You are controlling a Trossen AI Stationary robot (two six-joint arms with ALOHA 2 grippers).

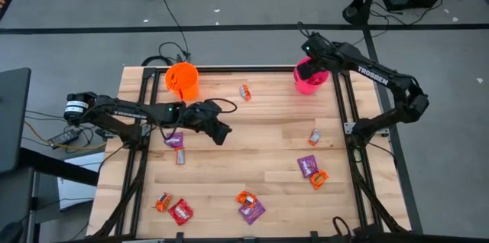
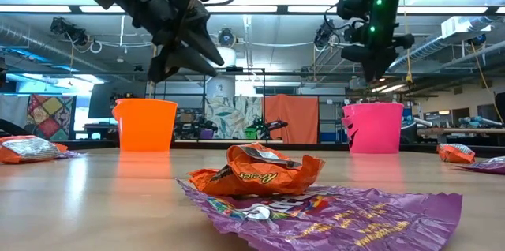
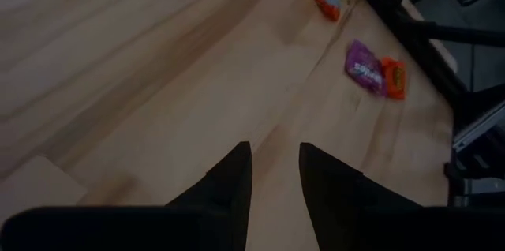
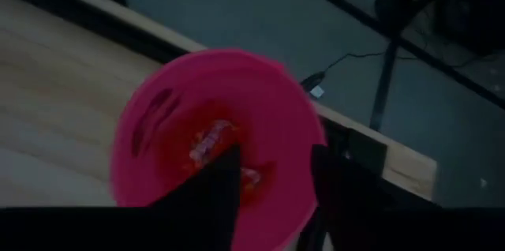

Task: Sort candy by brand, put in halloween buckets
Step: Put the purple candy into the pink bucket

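Your right hand (image 4: 272, 174) over pink bucket (image 4: 213, 132), parted, empty; candy inside blurred; left hand (image 3: 274, 168) parted, empty, above surface (image 1: 267, 132)

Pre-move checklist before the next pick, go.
1. Right gripper above the pink bucket: ok.
2. Right gripper empty, fingers apart: ok.
3. Candy already in pink bucket: ok, red wrapper visible inside.
4. Left gripper open and empty above bare table: ok.
5. Orange bucket upright: ok; contents: cannot tell.
6. Candy left on table, e.g. purple and orange pair: not ok, still unsorted.
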